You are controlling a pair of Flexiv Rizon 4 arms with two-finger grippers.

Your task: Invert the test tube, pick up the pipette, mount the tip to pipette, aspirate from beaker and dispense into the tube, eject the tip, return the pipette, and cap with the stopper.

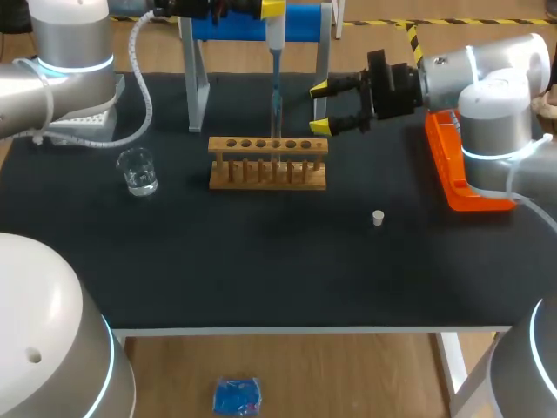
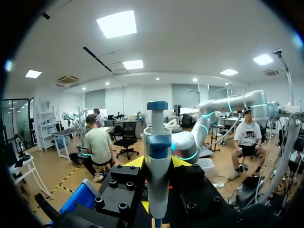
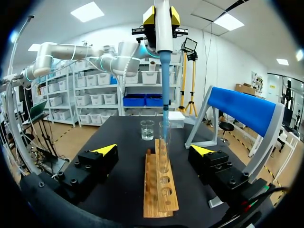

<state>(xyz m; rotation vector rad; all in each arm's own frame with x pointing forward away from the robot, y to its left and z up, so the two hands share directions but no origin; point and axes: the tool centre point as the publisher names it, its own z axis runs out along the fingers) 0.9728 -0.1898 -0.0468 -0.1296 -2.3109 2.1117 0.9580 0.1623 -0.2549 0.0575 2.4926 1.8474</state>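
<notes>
My left gripper (image 1: 271,9) is shut on the white and blue pipette (image 1: 274,39), held upright above the wooden rack (image 1: 268,163). The pipette's blue tip (image 3: 164,85) points down into the mouth of the clear test tube (image 3: 164,142), which stands upright in the rack. In the left wrist view the pipette (image 2: 157,156) fills the gap of the left gripper (image 2: 157,164). My right gripper (image 1: 321,107) hangs open just past the rack's right end, its fingers either side of the rack's line (image 3: 154,149). The beaker (image 1: 137,171) stands left of the rack. The small white stopper (image 1: 378,218) lies front right.
A blue-topped pipette stand (image 1: 261,23) rises behind the rack. An orange tray (image 1: 461,170) lies at the right edge under my right arm. A white tip box (image 1: 80,124) sits at the back left.
</notes>
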